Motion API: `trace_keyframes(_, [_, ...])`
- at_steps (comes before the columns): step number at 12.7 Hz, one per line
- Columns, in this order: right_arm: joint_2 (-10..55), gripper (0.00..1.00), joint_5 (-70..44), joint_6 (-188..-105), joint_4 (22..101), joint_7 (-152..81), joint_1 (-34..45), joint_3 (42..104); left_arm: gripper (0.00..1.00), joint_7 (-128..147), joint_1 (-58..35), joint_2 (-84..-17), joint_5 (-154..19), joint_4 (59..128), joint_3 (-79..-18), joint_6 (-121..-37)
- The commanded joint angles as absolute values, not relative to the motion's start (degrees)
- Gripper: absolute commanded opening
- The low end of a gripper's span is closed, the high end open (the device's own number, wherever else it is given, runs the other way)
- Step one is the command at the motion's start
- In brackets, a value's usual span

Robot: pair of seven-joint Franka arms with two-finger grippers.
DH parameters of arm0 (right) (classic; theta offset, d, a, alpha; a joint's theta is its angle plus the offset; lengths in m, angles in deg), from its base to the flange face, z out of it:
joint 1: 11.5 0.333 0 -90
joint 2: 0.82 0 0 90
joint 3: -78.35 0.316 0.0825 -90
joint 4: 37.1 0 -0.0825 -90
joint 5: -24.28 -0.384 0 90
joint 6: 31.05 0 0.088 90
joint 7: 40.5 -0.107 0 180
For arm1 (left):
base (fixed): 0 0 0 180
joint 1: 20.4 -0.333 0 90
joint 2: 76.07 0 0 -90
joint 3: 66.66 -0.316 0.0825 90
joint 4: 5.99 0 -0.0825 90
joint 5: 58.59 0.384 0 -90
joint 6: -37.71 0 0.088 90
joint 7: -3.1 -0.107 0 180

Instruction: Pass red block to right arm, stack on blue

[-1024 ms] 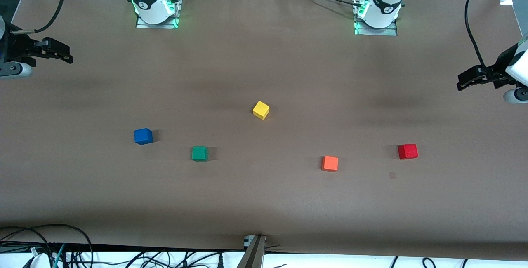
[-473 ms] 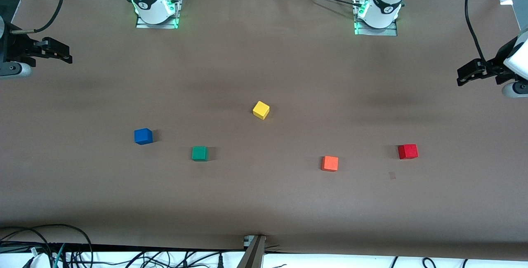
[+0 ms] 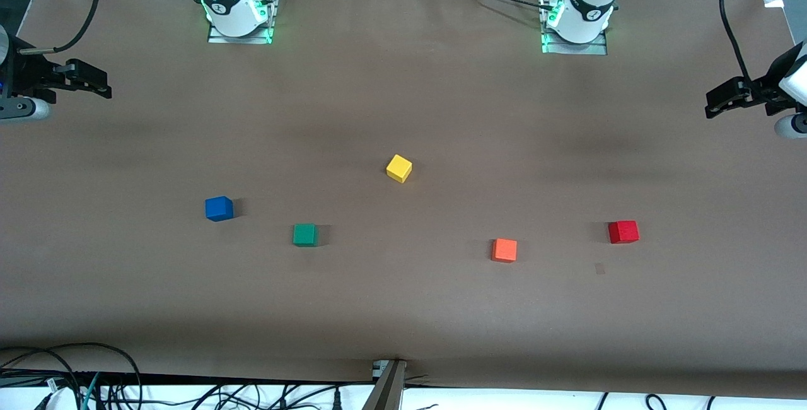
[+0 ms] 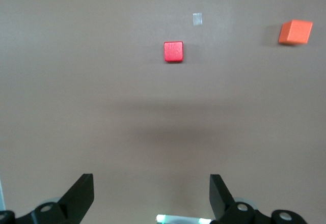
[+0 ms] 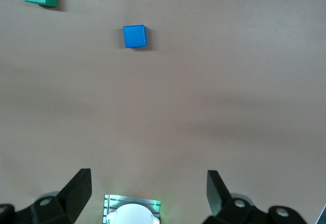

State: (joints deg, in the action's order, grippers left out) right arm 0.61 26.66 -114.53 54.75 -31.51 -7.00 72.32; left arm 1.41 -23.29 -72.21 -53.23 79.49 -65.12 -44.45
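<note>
Five blocks lie apart on the table point(image 3: 403, 309). The red block point(image 3: 623, 232) sits toward the left arm's end, the orange block point(image 3: 504, 250) beside it — slightly nearer the front camera. The yellow block point(image 3: 399, 168) lies mid-table, farthest from the camera. The green block point(image 3: 305, 234) and the blue block point(image 3: 219, 209) lie toward the right arm's end.

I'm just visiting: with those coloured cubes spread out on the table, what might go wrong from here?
1. The orange cube lies beside the red block; the left claw, open above the table's end, might pick the wrong one.
2. The green cube sits close to the blue cube, so stacking could bump it.
3. The open right claw must take the block in mid-air; it could drop.
</note>
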Motion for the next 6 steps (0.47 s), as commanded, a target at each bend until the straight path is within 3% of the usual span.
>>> trace_keyframes(1, [1.1, 1.0, 25.6, -114.1, 53.3, -31.2, -7.5, 72.5, 1.0, -10.3, -25.7, -71.8, -50.3, 77.2, -65.9, -43.1])
trace_keyframes(6, [1.1, 1.0, 25.6, -114.0, 53.3, -31.3, -7.3, 72.5, 1.0, -36.1, -32.7, -65.5, -50.9, 72.2, -65.9, -43.2])
